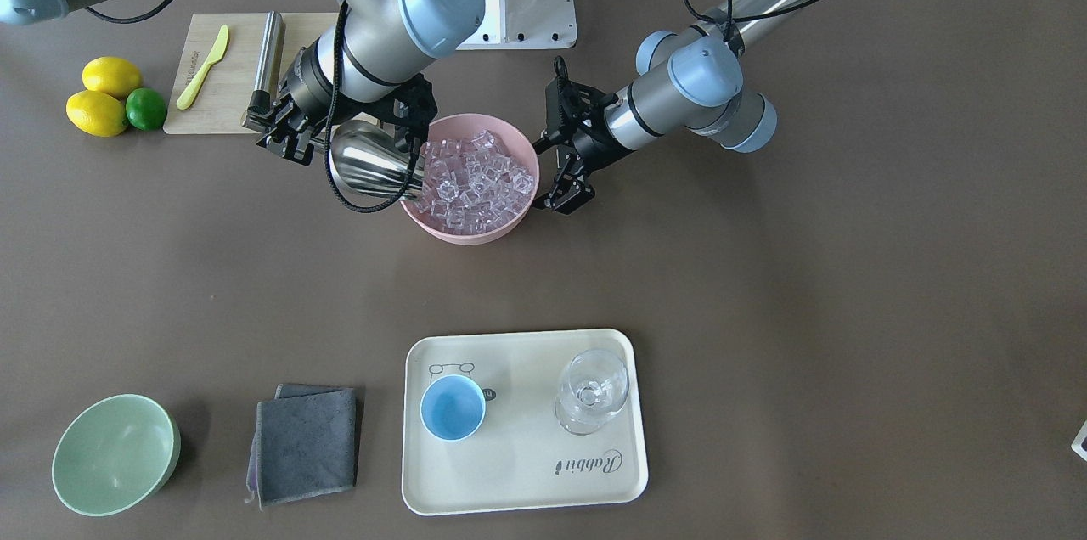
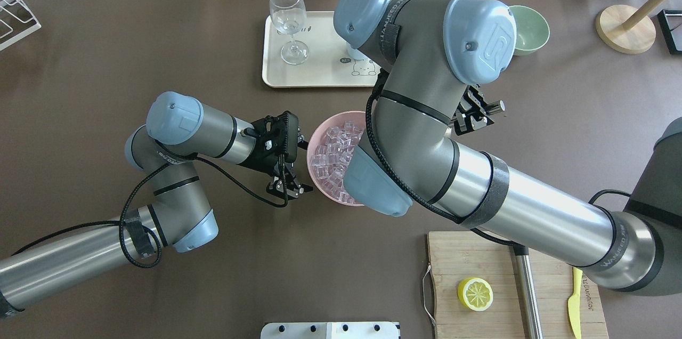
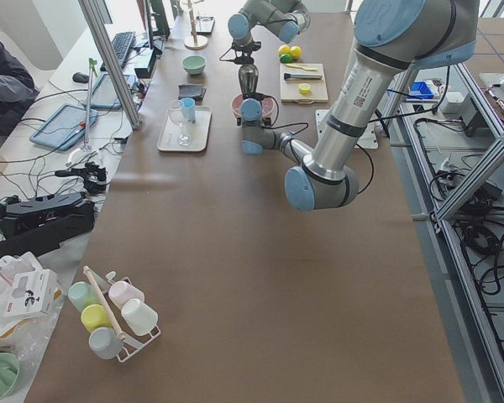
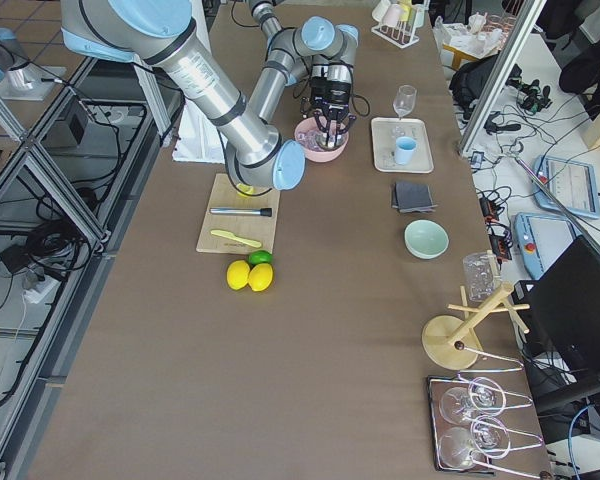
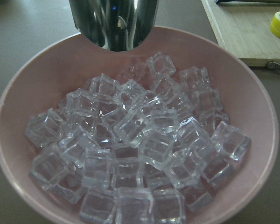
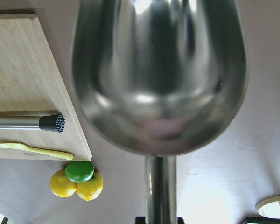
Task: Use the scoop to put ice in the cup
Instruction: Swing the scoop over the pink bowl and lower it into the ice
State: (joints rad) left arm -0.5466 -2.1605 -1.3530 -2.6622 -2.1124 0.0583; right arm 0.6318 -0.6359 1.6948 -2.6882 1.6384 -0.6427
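Note:
The ice [image 1: 475,179] is a heap of clear cubes that fills a pink bowl [image 1: 463,234]; it also shows in the left wrist view [image 5: 130,140]. My right gripper [image 1: 297,137] is shut on the handle of the silver scoop [image 1: 374,162]. The scoop's mouth is at the bowl's rim, over the edge of the ice [image 5: 114,23]. Its trough is empty [image 6: 158,70]. My left gripper [image 1: 552,158] is open, close beside the bowl's other side, holding nothing. The light-blue cup [image 1: 453,407] stands empty on a cream tray [image 1: 526,489].
A clear stemmed glass [image 1: 593,391] stands on the tray beside the cup. A pale green bowl [image 1: 115,455] and a grey cloth [image 1: 306,442] lie by the tray. A cutting board [image 1: 229,98] holds a steel cylinder [image 1: 269,52] and a yellow knife [image 1: 204,69]. Lemons [image 1: 106,94] and a lime [image 1: 146,109] lie beside it.

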